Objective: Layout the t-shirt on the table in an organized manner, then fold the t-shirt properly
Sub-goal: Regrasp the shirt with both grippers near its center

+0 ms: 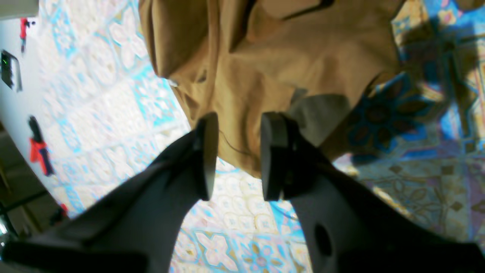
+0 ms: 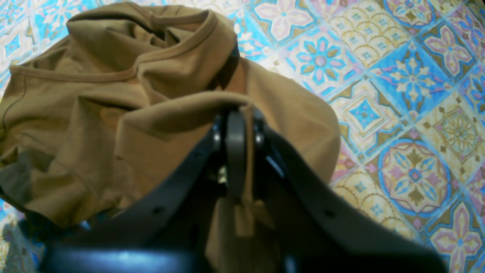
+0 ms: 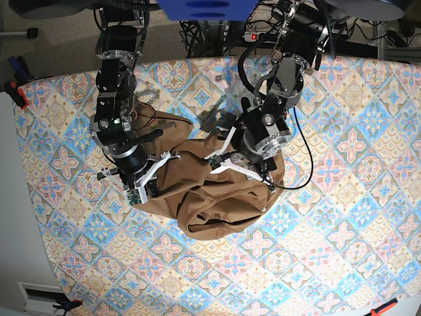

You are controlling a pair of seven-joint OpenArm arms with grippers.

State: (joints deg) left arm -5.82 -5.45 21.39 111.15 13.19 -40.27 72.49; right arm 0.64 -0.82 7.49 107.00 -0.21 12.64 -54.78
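A table (image 3: 342, 217) covered in a cloth of blue, pink and cream flower tiles fills the base view, with dark floor, cables and stands along its far edge. The tan-brown t-shirt (image 3: 210, 197) lies bunched in a heap near the middle of the table, between the two arms, not spread out.

The right gripper (image 2: 237, 125) is clenched on a fold of the shirt: in its wrist view the fabric drapes over the closed fingertips and a strip of it hangs down between the black fingers (image 2: 235, 151). Behind that fold the ribbed collar edge (image 2: 178, 49) curls in a loop on top of the heap.

The left gripper (image 1: 238, 151) sits at the other side of the heap with its jaws parted. A lobe of shirt fabric hangs in the gap between the two pads (image 1: 208, 151), but the view does not show whether they press on it, so I cannot tell if it is held. A pale grey patch (image 1: 322, 113) shows at the shirt's edge beside the pad; it is too blurred to say what it is.

No brand, label text or other writing can be read anywhere.
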